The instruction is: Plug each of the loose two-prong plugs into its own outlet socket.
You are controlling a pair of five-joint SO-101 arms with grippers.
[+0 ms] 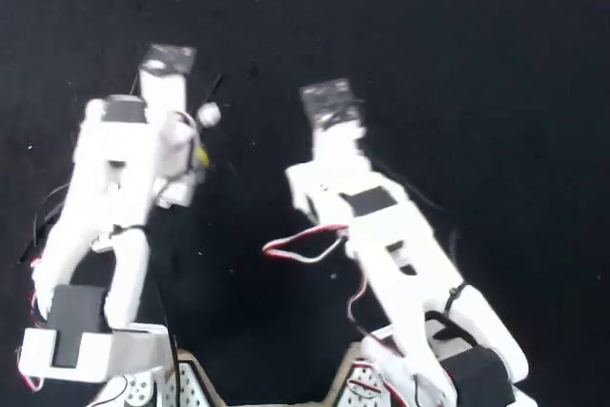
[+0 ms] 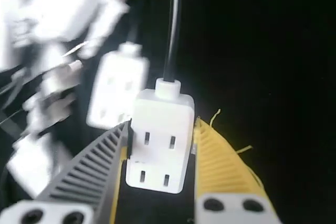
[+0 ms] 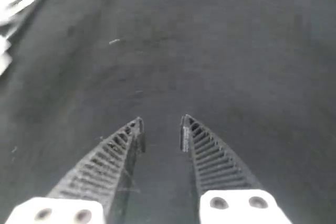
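Note:
A white outlet block with two pairs of slots facing the camera sits between the fingers of my left gripper, which is shut on it. A black cord runs from the block's far end. A second white outlet block lies just behind it. In the high view the left arm's gripper end, with a spot of yellow, is at the table's left. My right gripper hangs open over bare black cloth, nothing between its fingers.
The black table stretches wide to the right and far side. The right arm slants across the middle, a red and white wire looping beside it. A blurred white arm is close beside the blocks.

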